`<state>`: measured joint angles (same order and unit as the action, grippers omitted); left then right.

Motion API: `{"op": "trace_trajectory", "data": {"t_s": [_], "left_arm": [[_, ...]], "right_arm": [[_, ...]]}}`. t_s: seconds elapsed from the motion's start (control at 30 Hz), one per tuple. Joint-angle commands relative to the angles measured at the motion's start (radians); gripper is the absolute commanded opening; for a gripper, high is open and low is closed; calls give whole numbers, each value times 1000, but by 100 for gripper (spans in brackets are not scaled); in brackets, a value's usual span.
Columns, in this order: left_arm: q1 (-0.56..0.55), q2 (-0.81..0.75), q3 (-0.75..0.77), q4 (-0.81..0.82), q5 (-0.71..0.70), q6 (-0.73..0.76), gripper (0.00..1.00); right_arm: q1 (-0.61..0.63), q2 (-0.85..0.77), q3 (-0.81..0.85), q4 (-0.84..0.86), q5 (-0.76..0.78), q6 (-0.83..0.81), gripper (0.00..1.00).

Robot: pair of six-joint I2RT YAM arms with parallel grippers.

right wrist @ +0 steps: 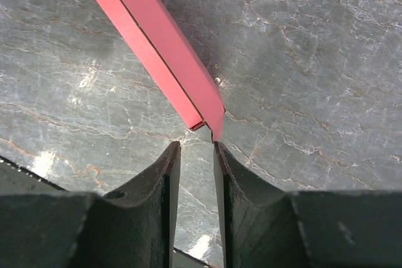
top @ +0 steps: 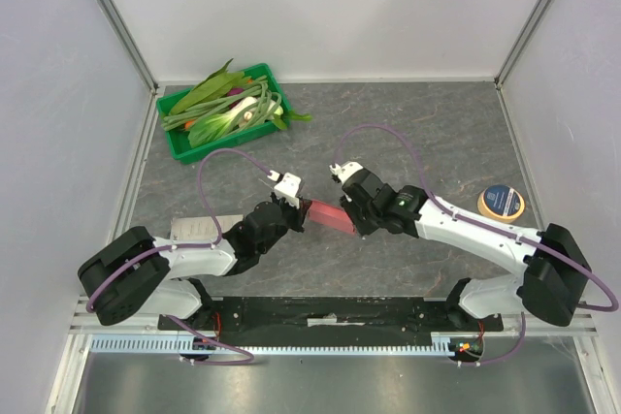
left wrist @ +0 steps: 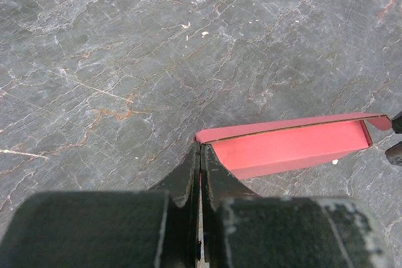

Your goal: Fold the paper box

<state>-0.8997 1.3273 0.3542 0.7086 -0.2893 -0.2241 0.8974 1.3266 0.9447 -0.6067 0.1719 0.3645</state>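
The left wrist view shows what the overhead view hides: the left gripper (left wrist: 200, 154) is pinched shut on one end of the paper box (left wrist: 292, 150). In the right wrist view the right gripper (right wrist: 196, 147) is slightly open, and the box's other end sits just off its fingertips. From above, the box spans between both grippers, its long axis running left to right with the right end slightly nearer.

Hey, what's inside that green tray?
Long green stalks and leaves, with white, orange and purple bits among them. They cover the floor of the green tray, hiding anything underneath.
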Motion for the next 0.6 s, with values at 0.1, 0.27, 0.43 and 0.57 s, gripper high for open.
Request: {"op": "trace_trajectory", "data": {"t_s": [0.1,0.27,0.43,0.57], "left_arm": [[-18,24,-8,-113,-5,-8,2],[-19,26,-9,-113,-7,-6,2],[-21,26,-8,-113,-7,-4,2],[-28,26,-4,-119,-16,-3,2]], "right_arm": [[32,36,29,21,126,22,30],[40,34,43,15,170,30,17],[41,23,55,10,179,34,8],[41,36,72,5,143,63,0]]}}
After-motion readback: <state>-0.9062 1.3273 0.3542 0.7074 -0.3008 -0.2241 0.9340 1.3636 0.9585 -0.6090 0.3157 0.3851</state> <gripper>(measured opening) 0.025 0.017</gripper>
